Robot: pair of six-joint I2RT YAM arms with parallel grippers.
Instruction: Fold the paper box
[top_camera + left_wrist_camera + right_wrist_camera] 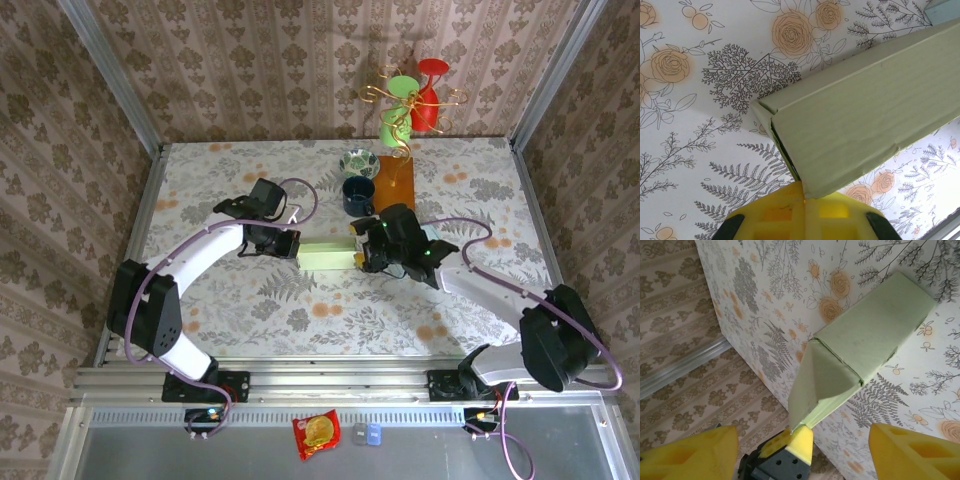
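Observation:
The pale green paper box (328,257) is held up above the floral table between both grippers. My left gripper (288,243) is at its left end, yellow fingers (785,212) shut together. A corner of the box (865,110) touches their tips, and paper is pinched between them. My right gripper (368,250) hovers over the right end. Its yellow fingers (690,455) stand wide open on either side of the box (865,335). A triangular end flap (815,375) sticks out, its point against the left gripper's tip (795,442).
Behind the box are a dark blue mug (358,194), a patterned bowl (359,162) and an orange board (392,182). A gold wire stand (405,100) with green and red cups stands at the back wall. Papered walls close in three sides.

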